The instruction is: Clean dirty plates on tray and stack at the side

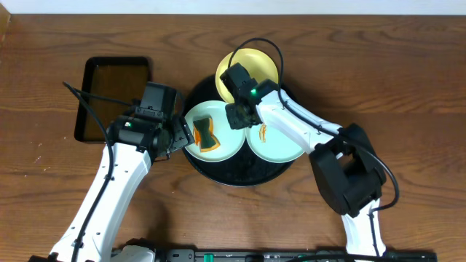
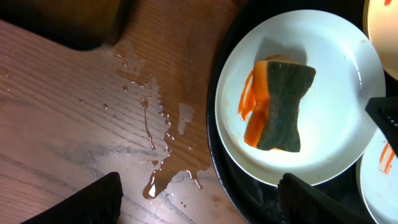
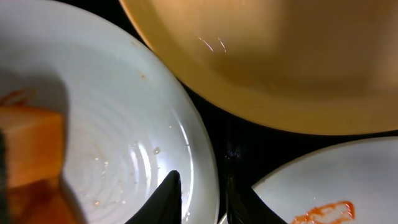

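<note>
Left white arm extended forward; left black two-finger hand [image 1: 180, 137] held wide open, pointed downward. Right white arm bent leftward; right black two-finger hand [image 1: 239, 115] held low, jaws narrowly apart, grip not determined.

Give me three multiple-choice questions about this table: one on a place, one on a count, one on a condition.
1. Where is the sponge? A in the rectangular tray; B on the left green plate; C on the floor.
2. How many plates sit on the round tray? A one; B two; C three.
3. The table beside that tray is: A wet; B dry; C covered with cloth.
Answers: 1 B, the sponge lies in that plate's middle. 2 C, the yellow plate, the left green plate and the right green plate all rest on it. 3 A, splashes glisten on the wood.
</note>
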`<move>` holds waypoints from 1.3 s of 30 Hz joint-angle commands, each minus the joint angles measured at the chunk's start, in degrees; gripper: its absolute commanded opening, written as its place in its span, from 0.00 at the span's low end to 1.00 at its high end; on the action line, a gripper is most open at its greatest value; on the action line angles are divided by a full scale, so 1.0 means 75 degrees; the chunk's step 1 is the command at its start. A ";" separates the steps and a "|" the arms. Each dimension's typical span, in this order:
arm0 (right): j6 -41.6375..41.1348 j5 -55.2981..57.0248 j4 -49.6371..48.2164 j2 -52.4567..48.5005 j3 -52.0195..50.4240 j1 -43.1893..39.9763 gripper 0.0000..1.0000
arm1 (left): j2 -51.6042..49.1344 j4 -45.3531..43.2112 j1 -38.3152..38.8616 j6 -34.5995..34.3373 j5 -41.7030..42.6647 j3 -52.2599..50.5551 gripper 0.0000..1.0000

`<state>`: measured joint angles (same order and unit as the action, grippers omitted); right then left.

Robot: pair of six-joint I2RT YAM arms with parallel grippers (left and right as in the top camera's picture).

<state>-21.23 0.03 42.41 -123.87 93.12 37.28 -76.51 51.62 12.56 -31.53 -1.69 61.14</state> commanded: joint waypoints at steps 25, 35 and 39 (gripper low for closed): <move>0.0038 0.0149 -0.0111 -0.0280 -0.0041 0.0079 0.16 | -0.0029 0.0032 -0.0023 -0.0009 -0.0041 -0.0023 0.81; 0.0041 0.0166 -0.0117 -0.0423 -0.0041 0.0079 0.10 | -0.0029 0.0026 -0.0023 -0.0009 -0.0041 -0.0023 0.81; 0.0041 0.0166 -0.0122 -0.0423 -0.0041 0.0079 0.05 | -0.0029 0.0026 -0.0023 -0.0009 -0.0041 -0.0023 0.81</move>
<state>-21.21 0.78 41.50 -126.17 93.14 37.41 -76.51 51.62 12.56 -31.53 -1.69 61.14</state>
